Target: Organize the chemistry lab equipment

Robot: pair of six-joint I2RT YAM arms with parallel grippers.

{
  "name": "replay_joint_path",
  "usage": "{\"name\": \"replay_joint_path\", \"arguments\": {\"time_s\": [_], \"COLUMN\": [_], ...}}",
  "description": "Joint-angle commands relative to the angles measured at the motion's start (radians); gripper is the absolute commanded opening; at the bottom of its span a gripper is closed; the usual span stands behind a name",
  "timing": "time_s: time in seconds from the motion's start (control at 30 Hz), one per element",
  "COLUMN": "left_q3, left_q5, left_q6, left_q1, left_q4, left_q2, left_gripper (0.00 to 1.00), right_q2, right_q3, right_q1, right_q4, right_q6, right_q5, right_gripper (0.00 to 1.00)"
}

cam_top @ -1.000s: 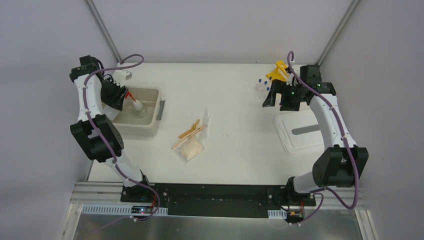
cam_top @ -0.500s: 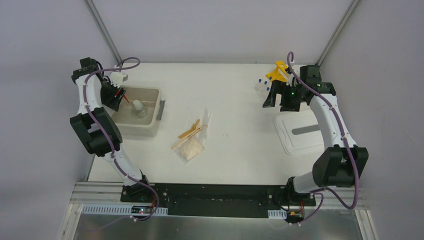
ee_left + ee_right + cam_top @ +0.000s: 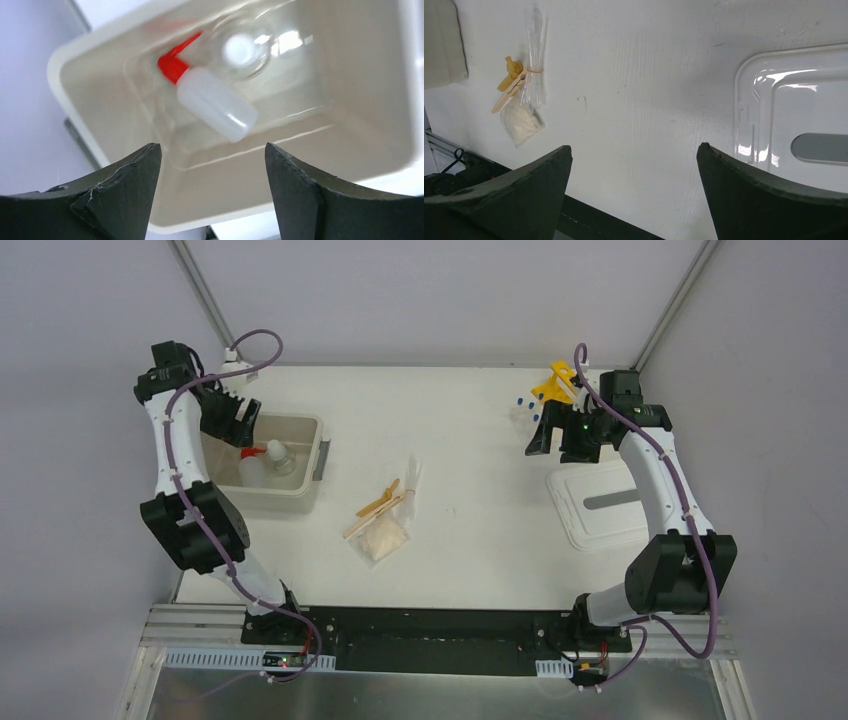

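Observation:
The clear squeeze bottle with red nozzle [image 3: 252, 465] lies on its side in the cream bin [image 3: 312, 430], next to the white-capped glass spirit lamp. In the left wrist view the bottle [image 3: 216, 103] and lamp [image 3: 246, 50] lie below my open, empty left gripper [image 3: 212, 155], which hovers over the bin's far left corner [image 3: 237, 424]. Wooden sticks [image 3: 377, 506] and the beige packet [image 3: 381, 538] lie mid-table; they also show in the right wrist view [image 3: 510, 85]. The yellow rack [image 3: 553, 383] and blue-capped tubes [image 3: 524, 406] sit at the far right. My right gripper [image 3: 543, 436] is open and empty beside them.
The bin's white lid [image 3: 600, 505] lies flat at the right, under my right arm; it shows in the right wrist view [image 3: 794, 110]. A clear wrapped bundle [image 3: 411, 480] lies with the sticks. The table's black front rail [image 3: 420, 640] runs along the near edge.
My left gripper has let go of the squeeze bottle, which now lies on its side in the bin, and has risen toward the far left corner. The right arm has not moved.

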Motion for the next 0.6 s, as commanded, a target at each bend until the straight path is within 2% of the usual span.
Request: {"name": "replay_joint_path", "arguments": {"time_s": [0.0, 0.2, 0.33, 0.43, 0.57], "left_q3": [0.043, -0.037, -0.177, -0.262, -0.322], "left_q5": [0.167, 0.165, 0.073, -0.030, -0.123], "left_q6": [-0.052, -0.221, -0.316, -0.369, -0.412], "left_q1": [-0.188, -0.570, -0.782, -0.865, -0.898], "left_q4": [-0.089, -0.101, -0.033, 0.062, 0.166], "left_q2": [-0.142, -0.177, -0.113, -0.024, 0.076], "left_gripper": [0.76, 0.70, 0.65, 0.65, 0.66], "right_q2": [-0.020, -0.038, -0.046, -0.050, -0.062], "right_q3": [0.014, -0.006, -0.020, -0.028, -0.030], "right_q1": [0.007, 0.007, 0.007, 0.007, 0.007], "right_q4": [-0.008, -0.012, -0.016, -0.016, -0.017], "right_q6": [-0.011, -0.013, -0.022, -0.021, -0.022], "right_q5": [-0.005, -0.002, -0.008, -0.010, -0.007], "right_gripper": [0.99, 0.99, 0.99, 0.99, 0.99]}}
